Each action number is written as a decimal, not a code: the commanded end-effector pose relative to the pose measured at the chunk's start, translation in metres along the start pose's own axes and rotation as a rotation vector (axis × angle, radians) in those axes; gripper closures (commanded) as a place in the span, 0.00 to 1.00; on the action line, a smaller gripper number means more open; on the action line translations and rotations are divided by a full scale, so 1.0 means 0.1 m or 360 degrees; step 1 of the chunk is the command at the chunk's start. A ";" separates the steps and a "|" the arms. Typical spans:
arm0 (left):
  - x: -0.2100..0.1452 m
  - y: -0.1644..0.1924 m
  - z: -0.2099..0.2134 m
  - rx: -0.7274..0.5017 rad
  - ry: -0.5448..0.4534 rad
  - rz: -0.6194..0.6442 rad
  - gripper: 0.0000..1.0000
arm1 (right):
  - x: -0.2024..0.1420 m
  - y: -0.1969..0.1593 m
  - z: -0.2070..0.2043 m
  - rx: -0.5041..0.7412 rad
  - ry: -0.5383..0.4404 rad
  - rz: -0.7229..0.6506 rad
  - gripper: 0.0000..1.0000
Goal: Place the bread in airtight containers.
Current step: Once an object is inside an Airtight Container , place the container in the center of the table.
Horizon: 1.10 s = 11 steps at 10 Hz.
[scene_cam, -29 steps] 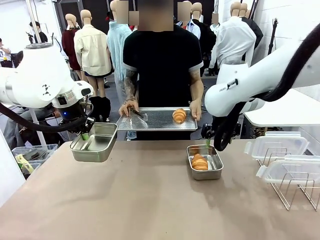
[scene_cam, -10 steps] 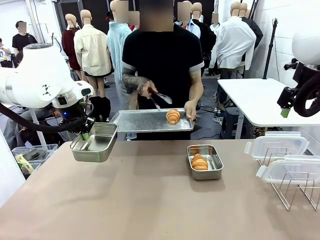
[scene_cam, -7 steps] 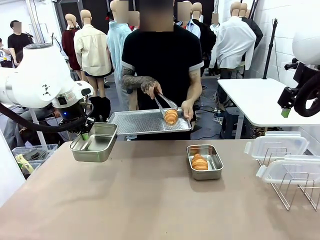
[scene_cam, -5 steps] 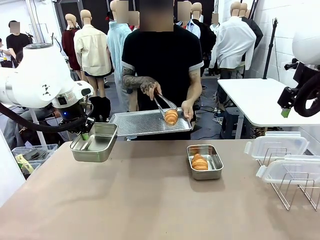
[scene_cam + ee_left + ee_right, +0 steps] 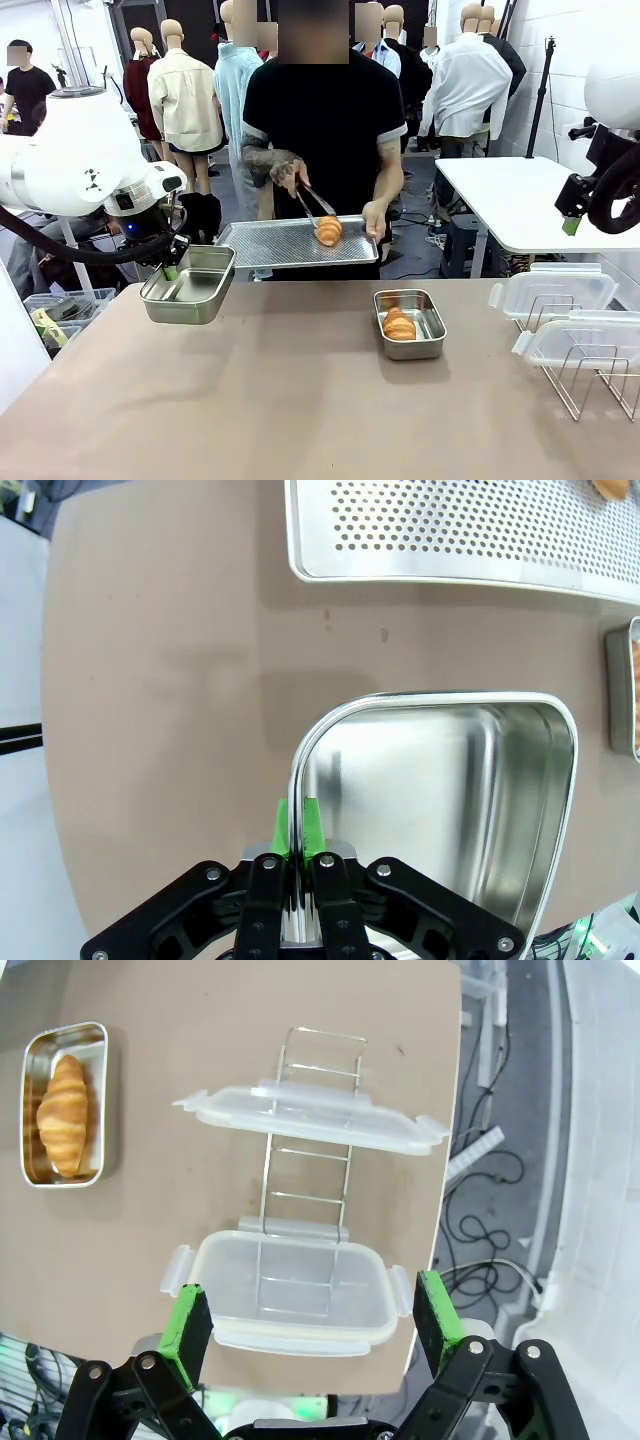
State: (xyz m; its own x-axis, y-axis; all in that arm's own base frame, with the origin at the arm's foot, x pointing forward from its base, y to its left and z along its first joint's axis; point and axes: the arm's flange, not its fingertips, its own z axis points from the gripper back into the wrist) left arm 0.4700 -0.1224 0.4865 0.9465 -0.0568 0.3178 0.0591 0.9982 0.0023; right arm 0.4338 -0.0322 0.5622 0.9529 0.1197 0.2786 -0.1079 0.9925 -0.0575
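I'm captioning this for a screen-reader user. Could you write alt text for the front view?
A person across the table grips a bread roll with tongs over a perforated tray they hold. The left tool clamps the rim of an empty steel container at the table's left; a second container on the table holds another roll.

table: plain light brown, matte, no pattern
bread: golden-brown, orange tint, darker ridged bands
left container: bare silver steel, mirror-shiny inside
right container: same silver steel
tray: silver, even grid of small round holes
lids: clear plastic, faintly milky
rack: thin silver wire
tongs: silver
left claw: black body, green pads
right claw: black body, green pads
arms: white shells, black cables
person's shirt: black, grey band on the sleeve hems
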 end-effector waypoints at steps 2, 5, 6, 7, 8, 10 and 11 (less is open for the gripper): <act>0.00 0.02 0.02 0.0001 -0.0036 -0.0004 1.00 | 0.02 0.01 0.01 -0.0026 0.0015 -0.0019 0.00; 0.00 0.02 0.02 0.0001 -0.0036 -0.0004 1.00 | 0.02 0.01 0.01 -0.0026 0.0015 -0.0019 0.00; 0.00 0.02 0.02 0.0001 -0.0036 -0.0004 1.00 | 0.02 0.01 0.01 -0.0026 0.0015 -0.0019 0.00; 0.00 0.02 0.02 0.0001 -0.0036 -0.0004 1.00 | 0.02 0.01 0.01 -0.0026 0.0015 -0.0019 0.00; 0.00 0.02 0.02 0.0001 -0.0036 -0.0004 1.00 | 0.02 0.01 0.01 -0.0026 0.0015 -0.0019 0.00; 0.00 0.02 0.02 0.0001 -0.0036 -0.0004 1.00 | 0.02 0.01 0.01 -0.0026 0.0015 -0.0019 0.00; 0.00 0.02 0.02 0.0001 -0.0036 -0.0004 1.00 | 0.02 0.01 0.01 -0.0026 0.0015 -0.0019 0.00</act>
State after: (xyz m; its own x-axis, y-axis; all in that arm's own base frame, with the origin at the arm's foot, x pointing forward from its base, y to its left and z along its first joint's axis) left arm 0.4700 -0.1224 0.4865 0.9465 -0.0568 0.3178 0.0591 0.9982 0.0023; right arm 0.4338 -0.0321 0.5622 0.9529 0.1199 0.2785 -0.1080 0.9925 -0.0576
